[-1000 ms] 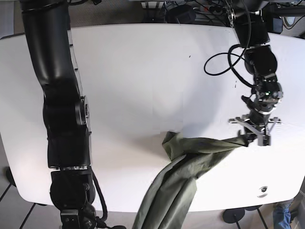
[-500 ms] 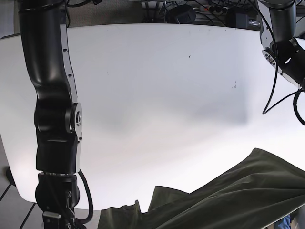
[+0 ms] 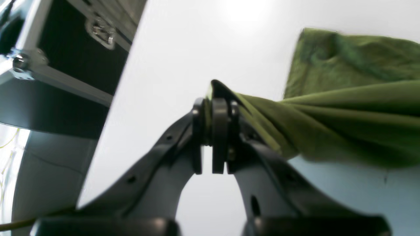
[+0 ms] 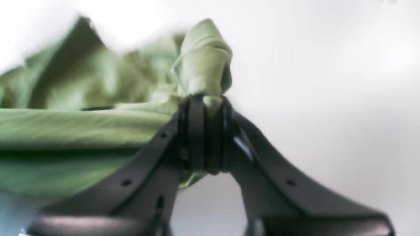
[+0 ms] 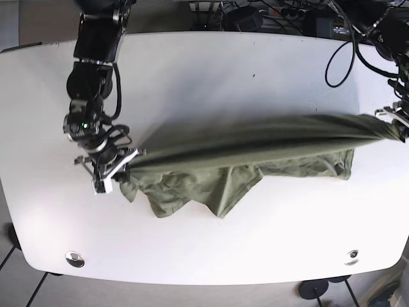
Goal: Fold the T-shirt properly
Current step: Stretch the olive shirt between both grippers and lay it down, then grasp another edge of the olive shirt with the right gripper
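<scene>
Pulled taut between holds, the T-shirt [image 5: 255,144] looks light and soft; left claw [image 3: 215,113] and right claw [image 4: 205,108] pinch opposite edges above the desk [image 5: 204,77].

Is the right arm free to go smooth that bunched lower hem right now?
Probably not: the right gripper is shut on the T-shirt, holding it taut against the left gripper. It would have to release first.

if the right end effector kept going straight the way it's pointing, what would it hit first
The right end effector is shut on the T-shirt. Its wrist view shows the bunched cloth at its tips and more of the shirt to the left, then bare white table. Depth is unclear, so the table is probably first.
</scene>
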You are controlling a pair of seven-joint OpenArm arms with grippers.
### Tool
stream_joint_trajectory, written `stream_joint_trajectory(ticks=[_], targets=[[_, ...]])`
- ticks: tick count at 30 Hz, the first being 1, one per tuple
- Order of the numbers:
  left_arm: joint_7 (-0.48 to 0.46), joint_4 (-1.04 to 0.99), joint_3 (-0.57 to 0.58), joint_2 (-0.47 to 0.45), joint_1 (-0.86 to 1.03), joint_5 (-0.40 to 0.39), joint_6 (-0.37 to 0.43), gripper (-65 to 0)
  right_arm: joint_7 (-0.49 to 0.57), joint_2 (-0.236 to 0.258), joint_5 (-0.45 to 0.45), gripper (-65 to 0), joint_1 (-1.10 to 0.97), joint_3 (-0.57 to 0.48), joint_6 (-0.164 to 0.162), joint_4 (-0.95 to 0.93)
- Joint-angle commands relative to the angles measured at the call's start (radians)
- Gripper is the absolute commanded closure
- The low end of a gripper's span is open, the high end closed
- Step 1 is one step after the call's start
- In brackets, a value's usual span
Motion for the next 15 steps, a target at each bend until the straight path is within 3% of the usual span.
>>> stream_joint_trajectory(ticks=[1, 6, 10, 12, 15], targets=[[-0.048, 0.021, -0.013, 0.002, 0.079, 0.007, 0.007, 0.0, 0.032, -0.016, -0.006, -2.1, -0.059, 0.07, -0.012, 0.059], [-0.111, 0.019, -0.079, 0.08, 0.227, 0.007, -0.027, 0.0, 0.03, -0.037, 0.012, -2.1, -0.234, 0.15, -0.012, 0.096], [-0.12, 0.018, -0.079, 0.113, 0.278, 0.009, -0.053, 0.0, 0.028, -0.001, 0.187, -4.4, -0.324, 0.142, -0.012, 0.098], [-0.12, 0.021, -0.079, 0.122, 0.287, 0.009, -0.055, 0.0, 0.028, 0.022, 0.273, -13.5, -0.357, 0.142, -0.012, 0.114], [-0.118, 0.021, -0.079, 0.123, 0.292, 0.009, -0.055, 0.0, 0.028, 0.053, 0.373, -32.8, -0.4, 0.142, -0.012, 0.17]])
